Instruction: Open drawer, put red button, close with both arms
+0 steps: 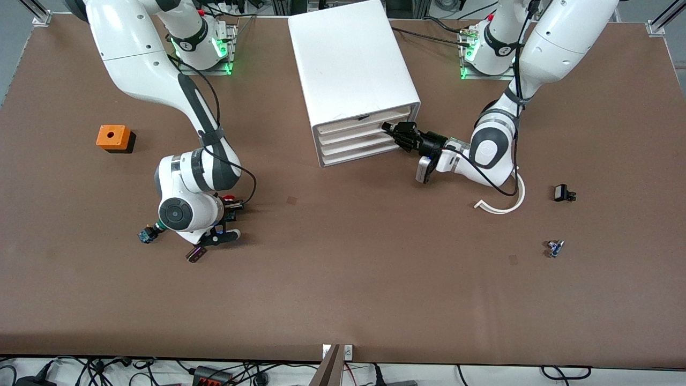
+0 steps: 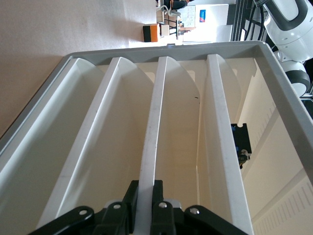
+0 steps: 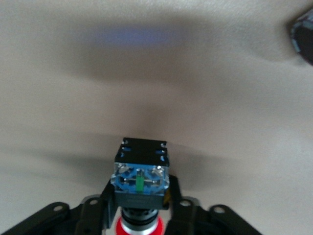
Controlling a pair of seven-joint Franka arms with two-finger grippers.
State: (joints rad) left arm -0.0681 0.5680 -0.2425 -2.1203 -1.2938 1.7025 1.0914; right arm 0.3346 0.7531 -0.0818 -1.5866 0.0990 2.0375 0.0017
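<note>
From the front, the left gripper (image 1: 395, 134) is reaching into the cabinet (image 1: 353, 75), which is standing at the table's (image 1: 343, 300) edge by the bases.

Its wrist view shows the fingers (image 2: 131, 198) pinching a drawer (image 2: 149, 147) front, ready to pull.

The right gripper (image 3: 139, 208) is clamping the red button (image 3: 141, 178); its cap is cut off.

Bench (image 1: 343, 279): wide brown matte top filling nearly the whole front view, evenly lit, soft shadows.
Bench edge nearest the front camera: a pale strip of floor (image 1: 616, 375) below it, strewn with black cables (image 1: 241, 372).
Bench corners at the bases' edge: aluminium frame posts (image 1: 662, 21) stand there.
Bench edge, middle, nearest the front camera: a small metal bracket (image 1: 336, 351).
Light: green glow at the two mounting plates (image 1: 228, 56) on the bench's top edge.
</note>
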